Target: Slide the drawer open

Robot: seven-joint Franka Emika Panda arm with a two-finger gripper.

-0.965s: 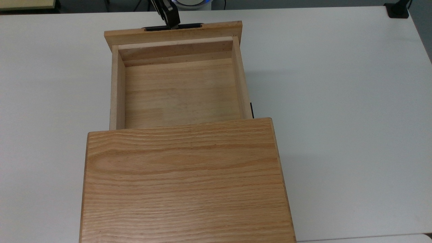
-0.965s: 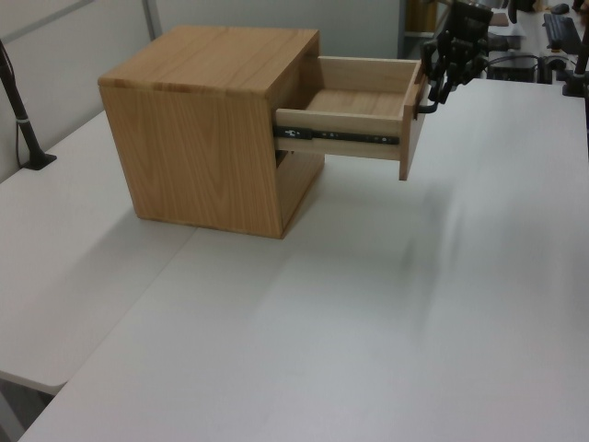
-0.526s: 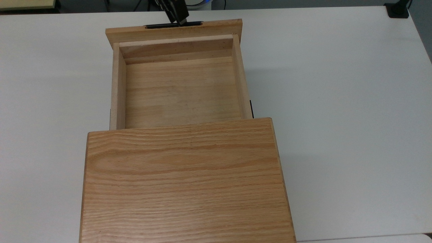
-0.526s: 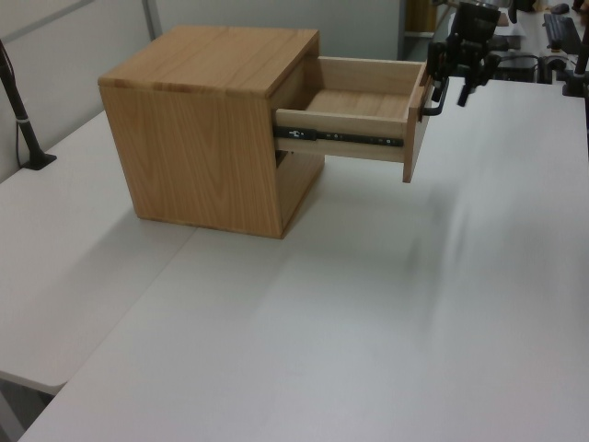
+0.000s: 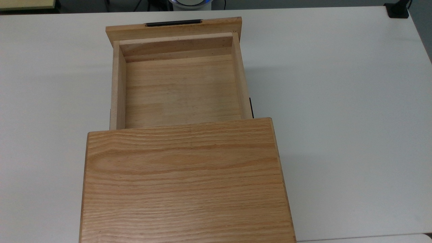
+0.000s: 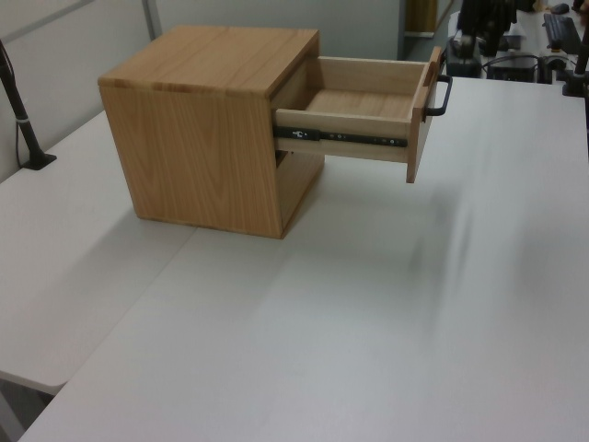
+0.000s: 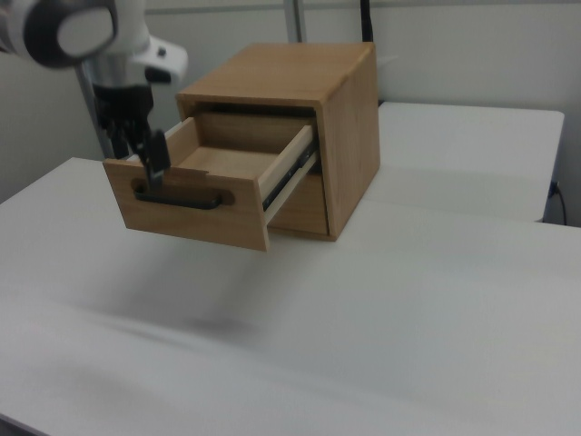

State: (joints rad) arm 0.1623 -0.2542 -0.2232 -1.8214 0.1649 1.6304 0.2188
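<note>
- On the white table, from the top view, the drawer is standing well out of the cabinet, showing its bare floor. The handle is lying free along the front panel at the top view's upper edge. A moment ago the gripper was sitting right on that bar; now it is gone from there, and the panel is sitting slightly further out than it did a second back.
- Across the room, in the left view, the drawer is hanging out on its black rail towards the left view's right, with the handle sticking out bare. The arm is pulling away above and behind the panel, apart from the bar it was gripping half a second ago.
- Over in the right view, the gripper is hovering just above the handle, in front of the panel's upper edge, its fingers looking wide apart and clamping on nothing.
- Taken together, the release and lift are telling me the pull is finished: the drawer is staying open without being held, so the task is looking as good as done, with only the arm's retreat remaining.
</note>
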